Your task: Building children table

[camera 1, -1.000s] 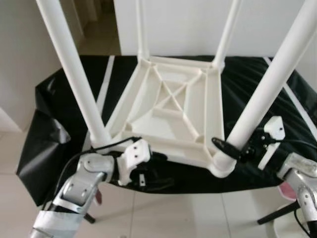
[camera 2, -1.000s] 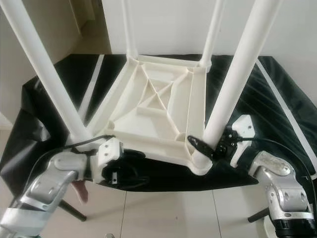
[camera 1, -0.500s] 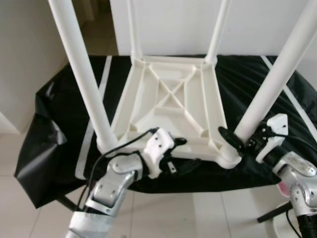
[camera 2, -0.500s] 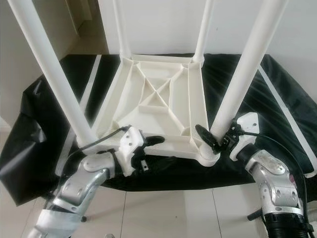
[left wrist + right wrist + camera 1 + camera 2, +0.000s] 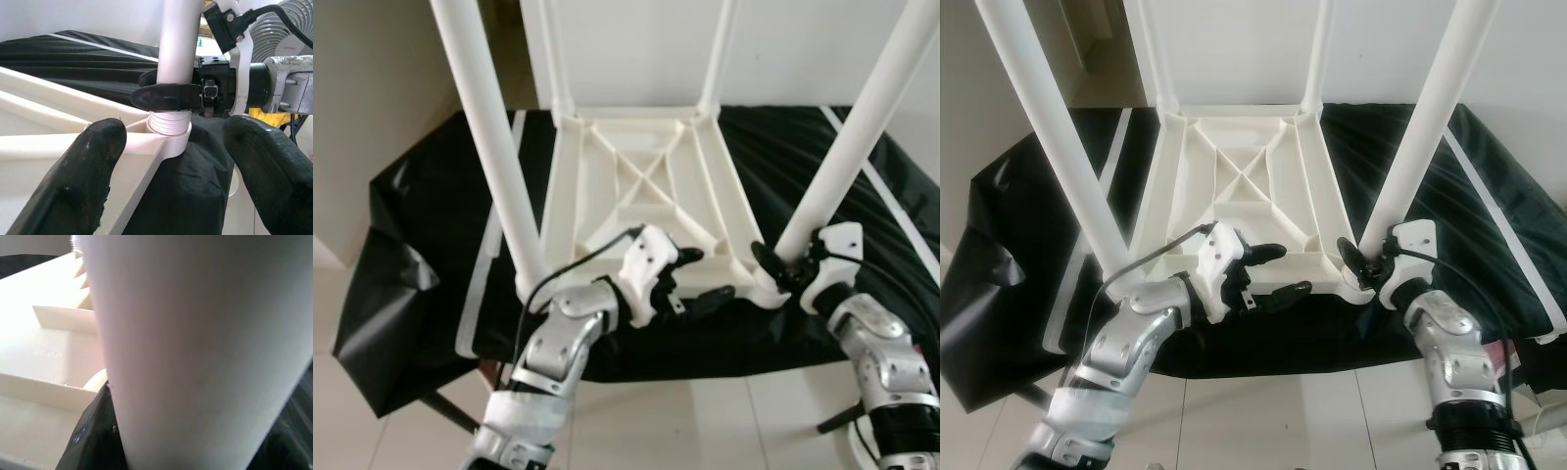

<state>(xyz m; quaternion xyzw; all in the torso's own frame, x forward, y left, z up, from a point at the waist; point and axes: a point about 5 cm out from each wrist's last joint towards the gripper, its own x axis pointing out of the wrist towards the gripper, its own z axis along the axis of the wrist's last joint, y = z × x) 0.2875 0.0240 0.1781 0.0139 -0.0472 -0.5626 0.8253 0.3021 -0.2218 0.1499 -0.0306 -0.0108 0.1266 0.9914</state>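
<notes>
A white plastic children's table [image 5: 636,196] lies upside down on a black-covered work surface [image 5: 421,225], all its legs pointing up. My right gripper [image 5: 773,269] is shut on the near right leg [image 5: 847,166] just above its socket. In the left wrist view one black finger [image 5: 166,96] wraps that leg [image 5: 181,44], and its threaded end [image 5: 168,122] sits in the corner socket. My left gripper [image 5: 707,274] is open at the table's front rail, left of that corner, with fingers [image 5: 93,171] spread and nothing between them. The near left leg [image 5: 494,147] stands free.
White tape stripes [image 5: 489,245] cross the black cover. A pale tiled floor [image 5: 705,421] lies below the near edge. A fan [image 5: 291,24] stands beyond the right arm. A white wall [image 5: 783,49] backs the work surface.
My left gripper has travelled right along the front rail, from the near left corner toward the near right leg. The right gripper has stayed on that leg. The head camera has shifted.
</notes>
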